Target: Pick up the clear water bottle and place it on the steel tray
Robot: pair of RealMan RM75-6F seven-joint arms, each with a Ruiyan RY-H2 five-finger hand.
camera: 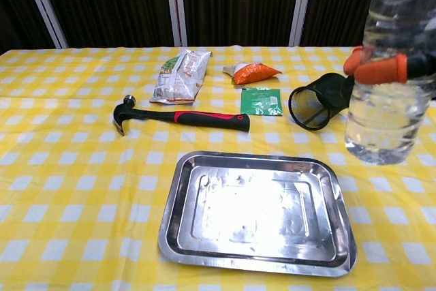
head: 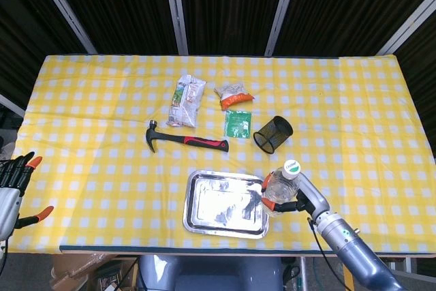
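Observation:
My right hand [head: 294, 200] grips the clear water bottle [head: 281, 187] around its middle, and the bottle stands upright in the air just right of the steel tray [head: 197, 217]. In the chest view the bottle [camera: 390, 110] fills the right edge, with orange fingertips [camera: 380, 69] wrapped across it, and its base hangs above the cloth beside the tray [camera: 176, 236]. Nothing lies in the tray. My left hand [head: 13, 182] hangs at the far left table edge with its fingers spread and nothing in it.
A black mesh cup [head: 272, 133] lies on its side just behind the bottle. A red-handled hammer [head: 185, 140], a green packet [head: 238, 123], an orange snack bag [head: 234, 95] and a white snack bag [head: 186, 101] lie further back on the yellow checked cloth.

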